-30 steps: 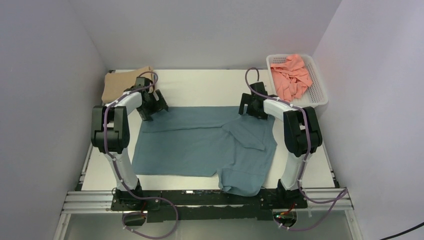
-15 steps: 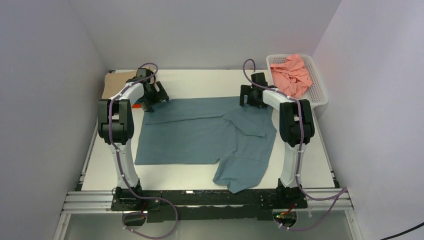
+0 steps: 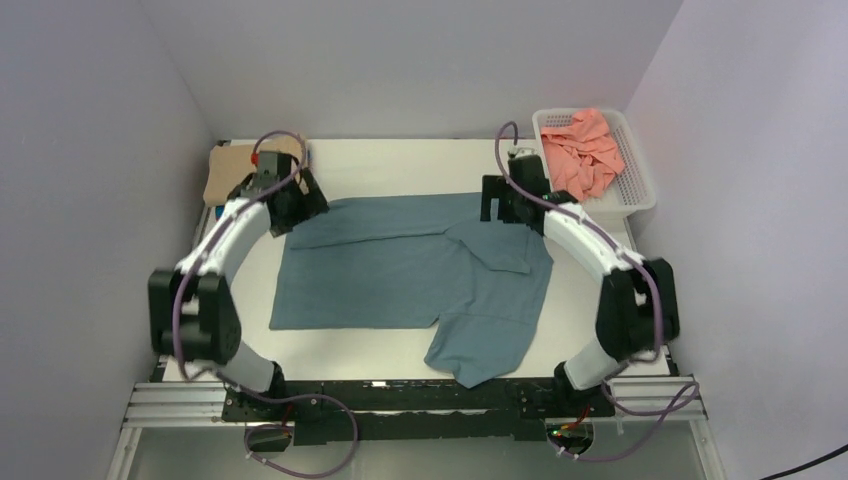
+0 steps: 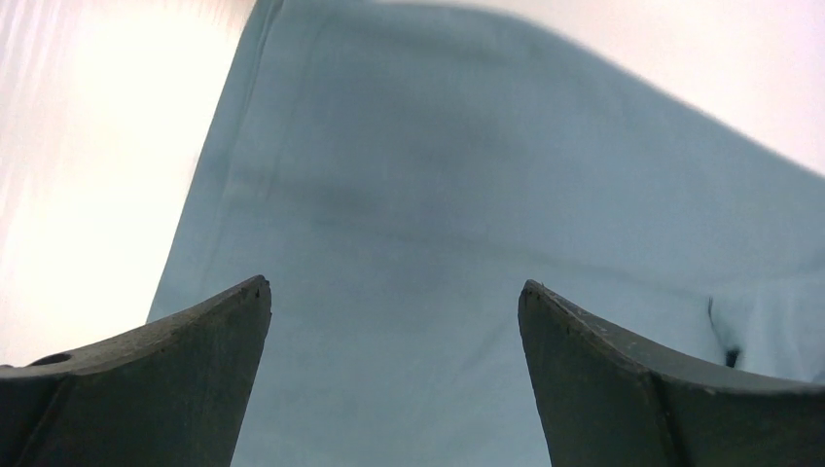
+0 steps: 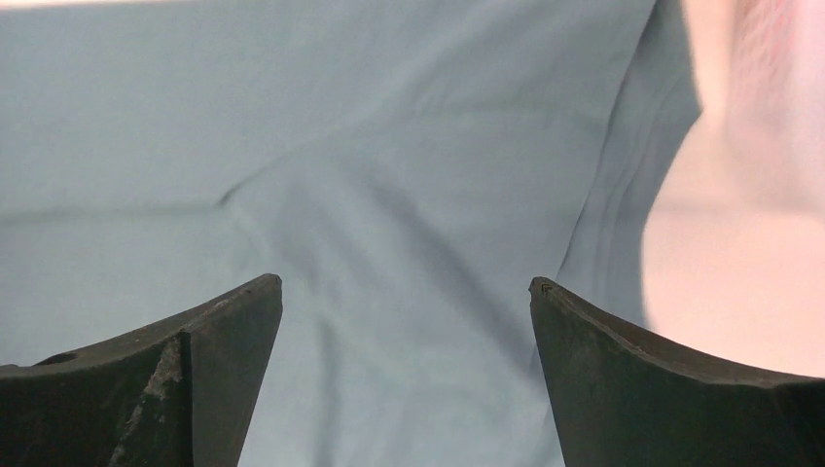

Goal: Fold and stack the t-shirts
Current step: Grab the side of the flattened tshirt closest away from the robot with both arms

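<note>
Teal tee (image 3: 400,270) lies flat mid-worktop, part folded: a flap (image 3: 492,250) is turned in on the right side and a loose tail (image 3: 480,350) runs off toward the near edge, so the outline isn't a clean rectangle yet. Tan tee (image 3: 228,170) sits at the far-left corner, looks like the stack. Pink tee (image 3: 585,150) is bunched in the basket (image 3: 640,195) at far right, unfolded. Worktop (image 3: 400,165) beyond the teal tee is bare. Left hand (image 3: 288,205) is over the tee's far-left corner, right hand (image 3: 505,205) over the far edge by the flap. Both are spread wide and hold nothing: wrist views show only cloth between the fingers (image 4: 209,336). The tips are clear of the fabric. My read: the hands have just shifted the tee toward the far side and are drawing back toward the near side. To fold the tee well, drop both hands straight onto the hem and pinch right at the corners. On the right, catch both layers where the flap doubles up, or it'll slide out. Lift just enough to clear the cloth, carry both hands in sync and level so the crease stays square. Lay the edge down flat before letting go. That near tail likely needs tucking in first or right after, otherwise the packet ends up lopsided on the stack.
</note>
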